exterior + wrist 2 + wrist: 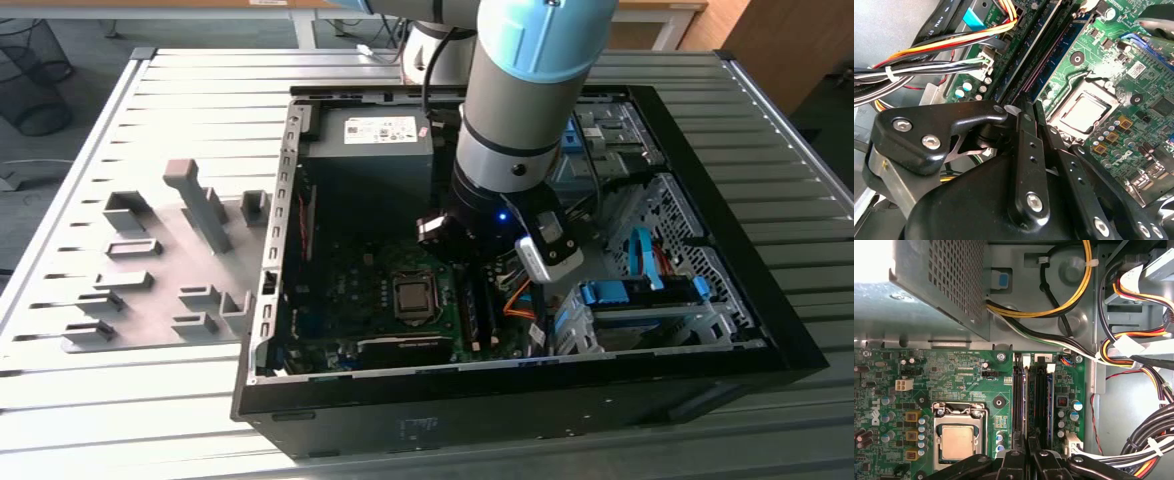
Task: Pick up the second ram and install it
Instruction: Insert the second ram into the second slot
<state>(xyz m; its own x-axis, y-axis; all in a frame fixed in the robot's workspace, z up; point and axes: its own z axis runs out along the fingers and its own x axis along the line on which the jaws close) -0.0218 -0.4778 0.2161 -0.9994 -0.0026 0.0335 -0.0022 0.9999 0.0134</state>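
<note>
Gripper (1027,452) down over the motherboard's (964,380) slots (1035,395), fingers pinched nearly together on the ram's (1027,405) edge, stick standing in the slot directly beneath. Any tilt here could jam one end and leave it half-seated.

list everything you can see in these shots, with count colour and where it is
computer case: 1, black, open on the slatted table
motherboard: 1, green, on the case floor
CPU socket: 1, silver, on the motherboard
RAM slots: row, black, beside the socket
power supply: 1, grey, far end of the case
cable bundle: yellow, black, red, beside the slots
slotted fixture: 1, grey, at the exterior view's left
gripper: 1, black, over the RAM slots
</note>
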